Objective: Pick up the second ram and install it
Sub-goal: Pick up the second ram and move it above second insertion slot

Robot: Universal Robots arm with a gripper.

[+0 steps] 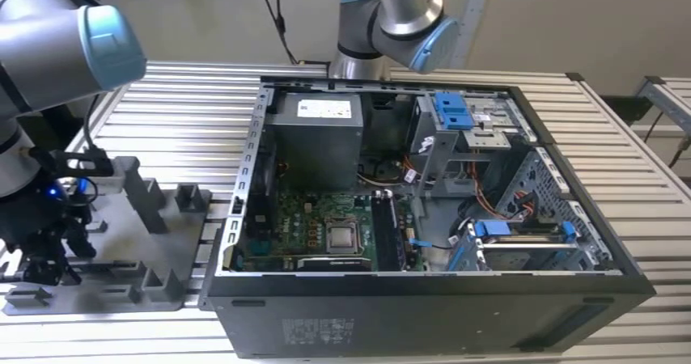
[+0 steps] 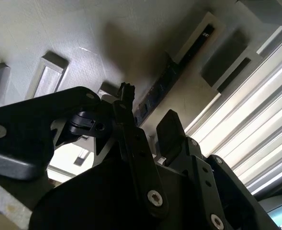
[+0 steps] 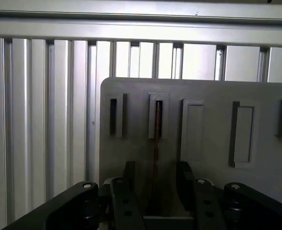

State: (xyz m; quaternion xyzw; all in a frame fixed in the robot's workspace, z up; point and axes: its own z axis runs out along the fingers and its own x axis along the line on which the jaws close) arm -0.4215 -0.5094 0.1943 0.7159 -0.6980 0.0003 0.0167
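Observation:
The second ram (image 3: 156,139) is a thin dark strip standing on edge in a slot of the grey tray (image 3: 208,100). In the second wrist view the ram (image 2: 165,80) runs lengthwise along that slot. My gripper (image 3: 156,179) is open and straddles the ram's near end, one black finger (image 3: 129,176) on each side with a gap to the strip. From the second wrist view, the gripper (image 2: 148,108) sits just above the tray (image 2: 59,28). In the exterior view the gripper (image 1: 48,255) hangs over the tray (image 1: 162,243) at the exterior view's left.
The open computer case (image 1: 432,299) lies in the middle of the slatted metal table (image 1: 194,89), with the motherboard and silver CPU (image 1: 343,236) inside. A second arm (image 1: 394,16) stands behind the case. Raised grey blocks (image 1: 146,194) stick up from the tray.

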